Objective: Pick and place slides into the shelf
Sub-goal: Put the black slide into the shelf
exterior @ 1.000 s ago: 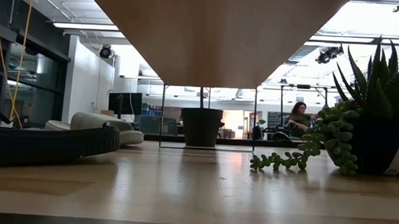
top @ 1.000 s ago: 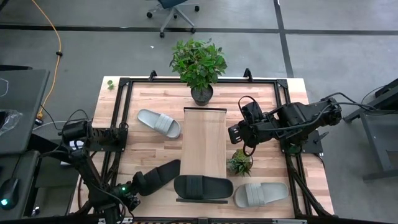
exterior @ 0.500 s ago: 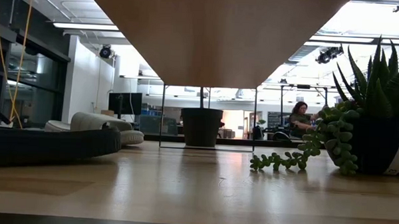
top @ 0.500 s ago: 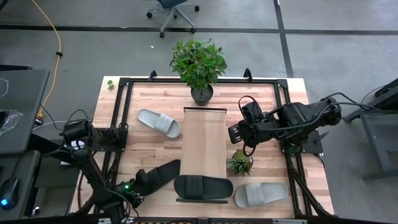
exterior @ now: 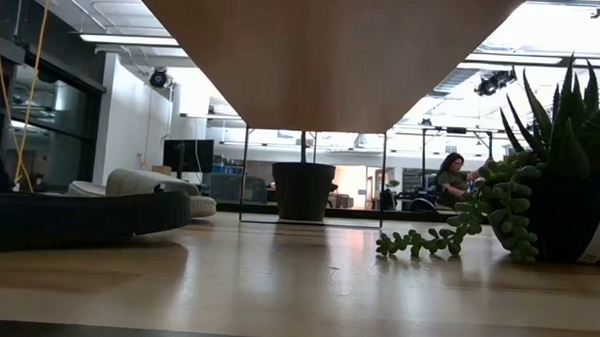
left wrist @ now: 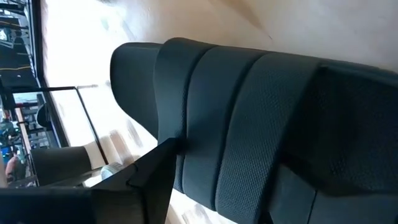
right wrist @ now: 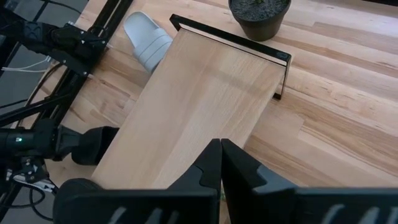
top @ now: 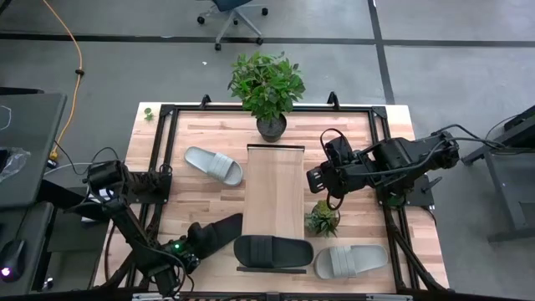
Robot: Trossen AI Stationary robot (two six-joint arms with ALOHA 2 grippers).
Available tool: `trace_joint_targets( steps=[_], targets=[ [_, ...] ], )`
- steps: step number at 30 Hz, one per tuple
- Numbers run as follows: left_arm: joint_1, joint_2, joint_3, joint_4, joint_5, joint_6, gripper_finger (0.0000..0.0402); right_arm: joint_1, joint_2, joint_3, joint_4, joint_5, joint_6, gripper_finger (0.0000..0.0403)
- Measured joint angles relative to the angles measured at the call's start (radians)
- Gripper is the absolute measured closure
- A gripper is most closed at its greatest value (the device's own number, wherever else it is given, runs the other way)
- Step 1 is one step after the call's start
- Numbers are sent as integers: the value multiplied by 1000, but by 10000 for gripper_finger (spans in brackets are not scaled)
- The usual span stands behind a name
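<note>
Black slide (top: 216,235) sits at our left gripper (top: 185,253), fingers apart around its heel; right gripper (right wrist: 221,163), fingers together, hovers beside the shelf (top: 273,197).

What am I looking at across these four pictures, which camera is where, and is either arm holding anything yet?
Two dark robot arms work at a wooden table. One picture looks straight down, one looks level across the tabletop, and one sits on each wrist.

From above: the shelf, a pale board, lies in the middle and has one black slide on it. One grey slide lies left of it and another grey slide at the near right. The black slide lies at its near end. A leafy potted plant stands at the far end, a small succulent beside the shelf.

The left end effector is at the second black slide, fingers open around it. The right end effector waits shut, empty, beside the shelf.
</note>
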Motion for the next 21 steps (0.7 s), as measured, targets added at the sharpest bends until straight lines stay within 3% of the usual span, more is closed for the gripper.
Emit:
trace_joint_targets(
  steps=[8,21],
  targets=[
    [0,0,12,3,-27,26,242,0,0,0,0,0,0,402],
    [-1,0,14,5,12,26,390,0,0,0,0,0,0,402]
  ],
)
